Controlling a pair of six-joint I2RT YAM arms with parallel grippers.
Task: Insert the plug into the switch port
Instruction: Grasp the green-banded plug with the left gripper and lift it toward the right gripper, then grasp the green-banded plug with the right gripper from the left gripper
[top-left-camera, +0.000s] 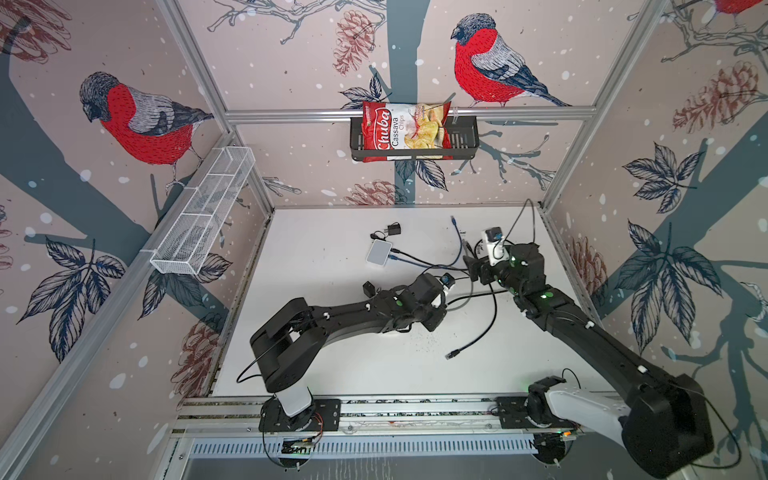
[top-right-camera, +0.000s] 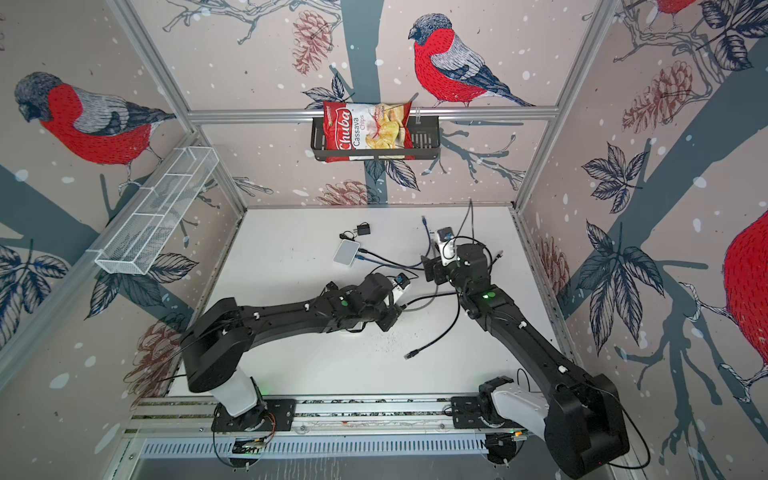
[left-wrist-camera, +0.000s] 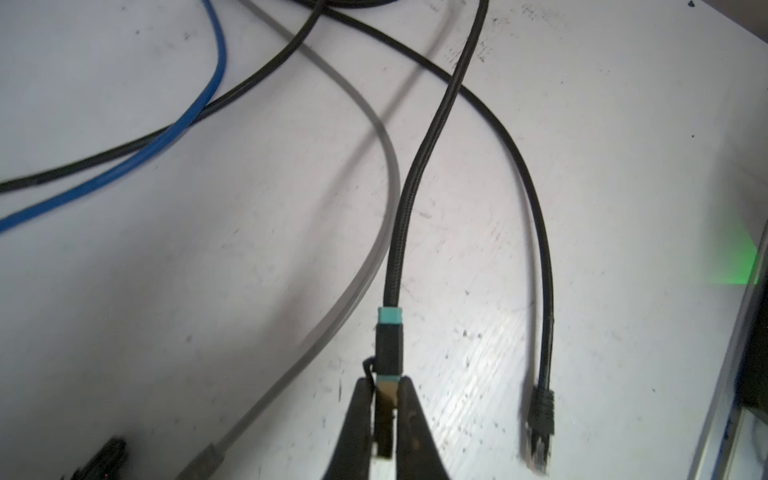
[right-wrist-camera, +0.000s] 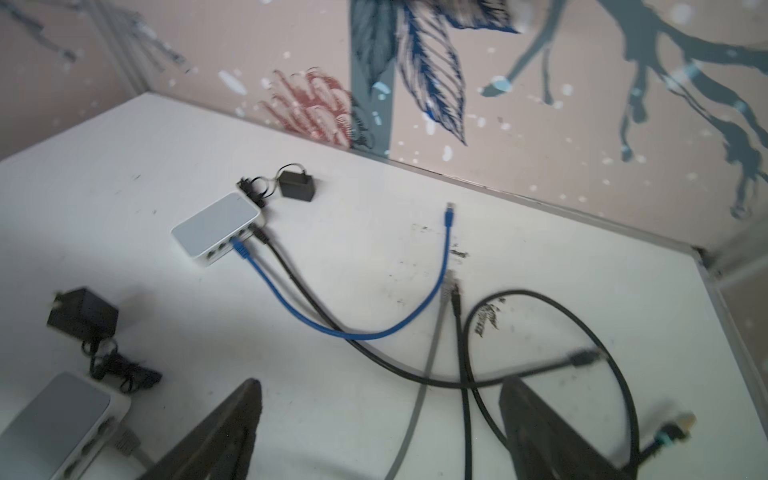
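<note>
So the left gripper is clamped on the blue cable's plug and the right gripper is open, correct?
Not quite. The left gripper is clamped on the plug of the black braided cable with teal bands, not the blue cable, as the left wrist view shows. The right gripper is open.

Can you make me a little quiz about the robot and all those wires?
1. True or false: the left gripper is pinching the black braided cable's plug.
2. Which cable colour is plugged into the white switch? A) blue B) red C) yellow
3. Fill in: the right gripper holds ____.

Key: 1 true; 2 A; 3 nothing, it is open.
</note>
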